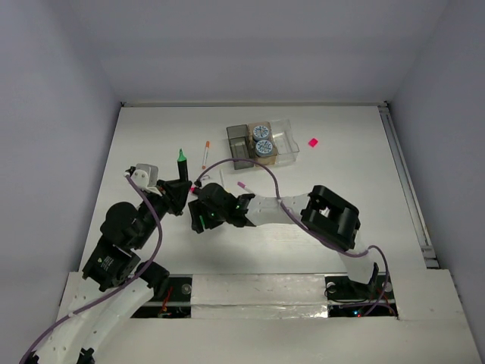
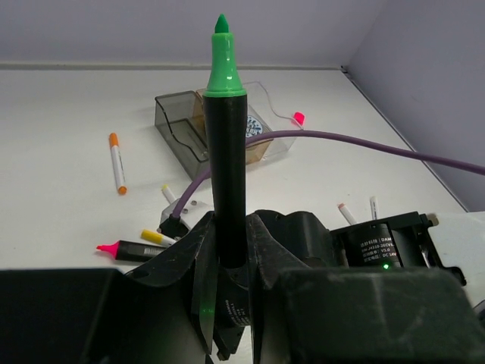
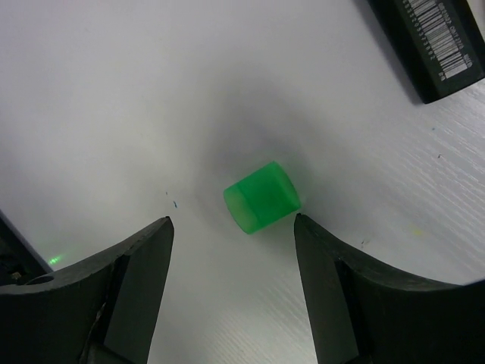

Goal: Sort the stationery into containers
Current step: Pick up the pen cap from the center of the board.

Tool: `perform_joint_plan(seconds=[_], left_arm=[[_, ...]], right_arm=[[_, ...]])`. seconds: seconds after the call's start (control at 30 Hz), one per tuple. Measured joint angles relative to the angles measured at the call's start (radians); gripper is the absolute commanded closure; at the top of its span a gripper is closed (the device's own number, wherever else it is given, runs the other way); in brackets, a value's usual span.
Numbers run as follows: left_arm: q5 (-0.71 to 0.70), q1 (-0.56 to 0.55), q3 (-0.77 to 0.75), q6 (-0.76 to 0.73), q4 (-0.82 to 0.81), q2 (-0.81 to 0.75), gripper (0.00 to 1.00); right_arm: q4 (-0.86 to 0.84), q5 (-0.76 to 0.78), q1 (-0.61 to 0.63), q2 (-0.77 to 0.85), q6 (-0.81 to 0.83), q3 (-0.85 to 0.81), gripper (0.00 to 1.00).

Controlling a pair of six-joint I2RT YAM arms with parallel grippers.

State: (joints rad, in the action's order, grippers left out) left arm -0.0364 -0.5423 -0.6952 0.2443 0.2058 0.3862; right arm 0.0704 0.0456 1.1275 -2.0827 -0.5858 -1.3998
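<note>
Left wrist view, closest in: left gripper point(image 2: 229, 262), clamped tight on a black marker point(image 2: 227, 182). The marker stands upright out of the jaws with its bare green tip on top.

Right wrist view: right gripper point(image 3: 231, 224) sits low over the white worktop point(image 3: 114, 91), jaws well apart, nothing held. A small green cylinder point(image 3: 262, 198) lies on its side on the worktop, between and just ahead of the fingertips point(image 3: 155, 235), nearer the right-hand one in that view. Cannot tell if it touches. A black barcoded object point(image 3: 436, 42) is at the upper corner.

Top view: both grippers are near each other, left of the worktop's centre.

Containers stand joined in a row at the far middle:
- dark grey bin point(image 1: 238, 142)
- amber bin point(image 2: 261, 150), with two tape rolls point(image 1: 261, 130) inside
- clear bin point(image 1: 288, 140)

Loose on the worktop:
- pink marker cap, just right of the clear bin
- orange-capped pen point(image 1: 204, 154), left of the bins
- pink-tipped marker point(image 2: 125, 249) and yellow-capped pen point(image 2: 158, 237), lying close together just beside the left gripper
</note>
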Motion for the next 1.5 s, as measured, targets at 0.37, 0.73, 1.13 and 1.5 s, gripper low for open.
perform_joint_plan(seconds=[0.37, 0.73, 1.13, 1.5], left_arm=[[0.009, 0.016, 0.000, 0.000, 0.000, -0.011, 1.00], [0.010, 0.029, 0.000, 0.000, 0.000, -0.012, 1.00], [0.010, 0.040, 0.000, 0.000, 0.000, -0.023, 1.00], [0.010, 0.040, 0.000, 0.000, 0.000, -0.023, 1.00]], right_arm=[[0.035, 0.055, 0.002, -0.060, 0.027, -0.093, 0.38], [0.082, 0.139, 0.032, -0.121, 0.063, -0.188, 0.44], [0.190, 0.297, 0.072, -0.165, 0.118, -0.275, 0.50], [0.262, 0.376, 0.097, -0.204, 0.142, -0.342, 0.60]])
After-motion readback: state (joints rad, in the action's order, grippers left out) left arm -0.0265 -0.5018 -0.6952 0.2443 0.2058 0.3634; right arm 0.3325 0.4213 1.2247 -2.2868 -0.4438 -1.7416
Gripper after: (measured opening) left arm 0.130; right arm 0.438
